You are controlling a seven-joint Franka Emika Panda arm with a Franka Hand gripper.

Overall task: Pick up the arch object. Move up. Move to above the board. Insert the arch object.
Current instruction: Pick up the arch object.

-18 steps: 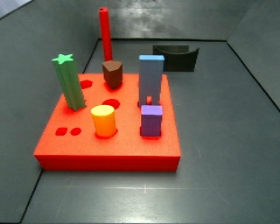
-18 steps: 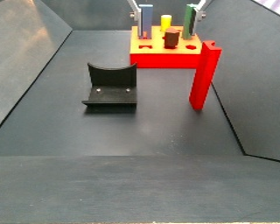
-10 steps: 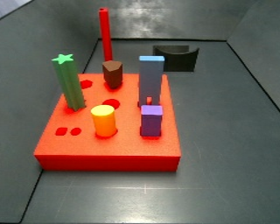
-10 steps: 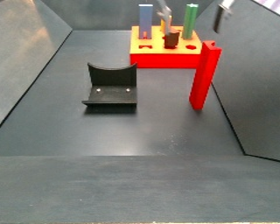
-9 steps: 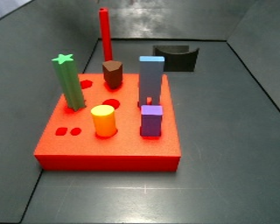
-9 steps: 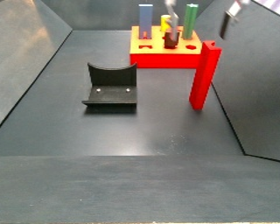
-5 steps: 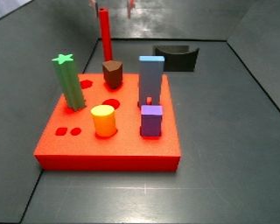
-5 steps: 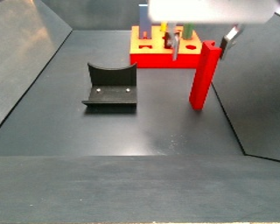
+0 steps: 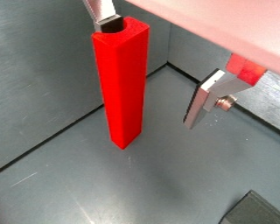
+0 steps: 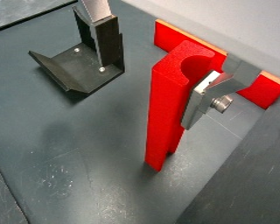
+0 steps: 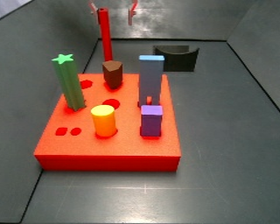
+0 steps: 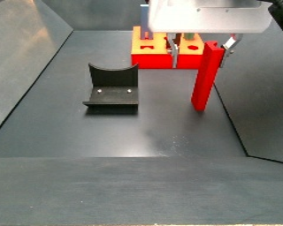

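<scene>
**A:** What was hard to make out?

**B:** In a side view the gripper (image 12: 200,47) was largely masked by its own pale housing, which ran off the frame, and that housing hid much of the pegs on the board (image 12: 148,58). From the opposite side only the fingertips (image 11: 133,11) showed, at the frame's upper edge.

**A:** And the arch object?

**B:** A long, slender, bright red bar (image 12: 204,78) of square section, standing upright on the dark floor just beside the board. A wrist view showed a round scoop cut into its top end (image 10: 170,105); in another wrist view it looked like a plain bar (image 9: 122,83).

**A:** Was it gripped?

**B:** No. The jaws stood wide apart, straddling its top; one finger (image 9: 208,97) hung clear of the bar, with nothing clamped.

**A:** Anything only one camera caught?

**B:** The fixture (image 10: 80,59) appeared close behind the bar in a wrist view, and one side view alone clearly showed the green star post (image 11: 69,82) and blue pillar (image 11: 150,80) seated in the board.
</scene>
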